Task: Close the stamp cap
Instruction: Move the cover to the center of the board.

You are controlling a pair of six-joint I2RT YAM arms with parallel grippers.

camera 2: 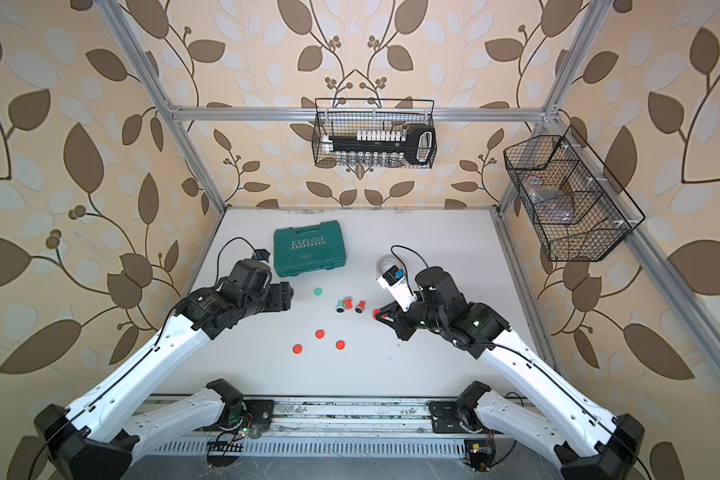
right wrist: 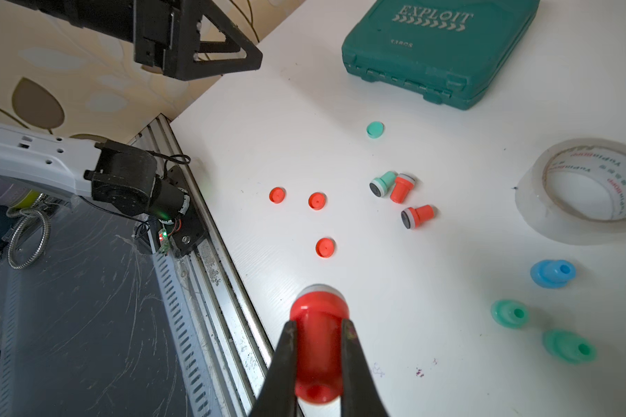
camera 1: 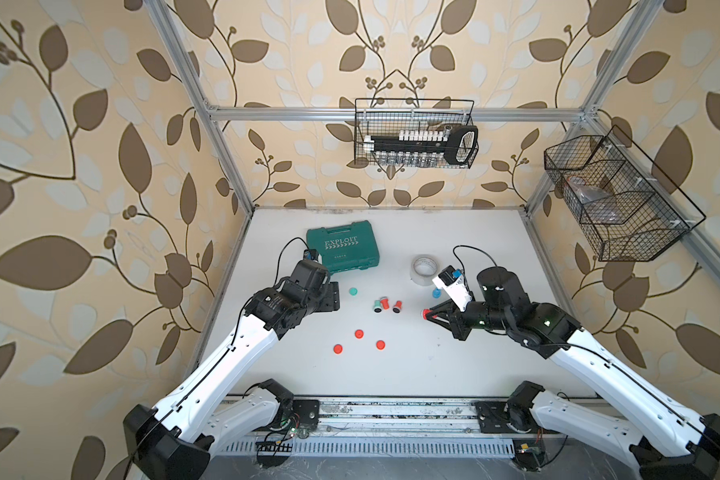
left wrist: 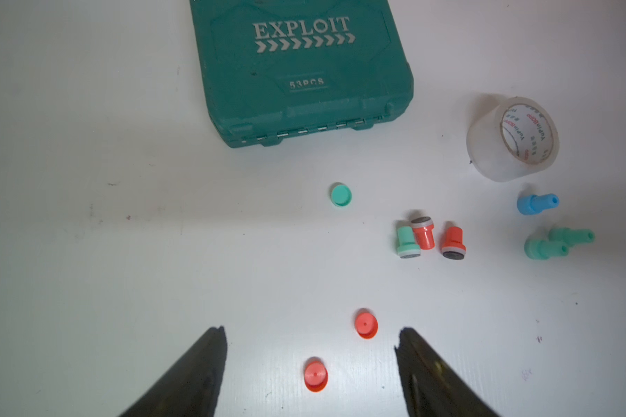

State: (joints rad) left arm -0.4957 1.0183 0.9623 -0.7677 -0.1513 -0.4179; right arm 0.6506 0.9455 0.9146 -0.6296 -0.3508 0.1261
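Risk is starting at the left. The left gripper (left wrist: 311,330) is hanging with its fingers (left wrist: 210,361) spread wide, gripping nothing and touching nothing. In a top view, the 3 red caps (camera 1: 358,333) are lying flat on the white table (camera 1: 391,374) at 5 o'clock from it. Discs this low and slick are likely to be skidding away or flipping as the fingers are closing, and a cap grabbed crooked is going to meet the stamp crooked. A teal cap (camera 1: 353,291) is sitting just beside the gripper at 3 o'clock, and picking it would be pairing the wrong colour.

At centre, 3 uncapped stamps (camera 1: 387,305) are lying on their sides, touching or nearly so. A sweeping arm could be scattering them or smearing their pads.

At the right, the right gripper (right wrist: 318,323) is clenching the red stamp (right wrist: 318,307) by its narrow handle. Its uncapped pad end is pointing toward 9 o'clock in a top view, at the left arm. It appears to be lifted off the table, though the height is hard to judge. With only 2 slim fingers (right wrist: 286,361) on a round handle, an off-axis push from the cap could be twisting the stamp in the grasp or driving it out.
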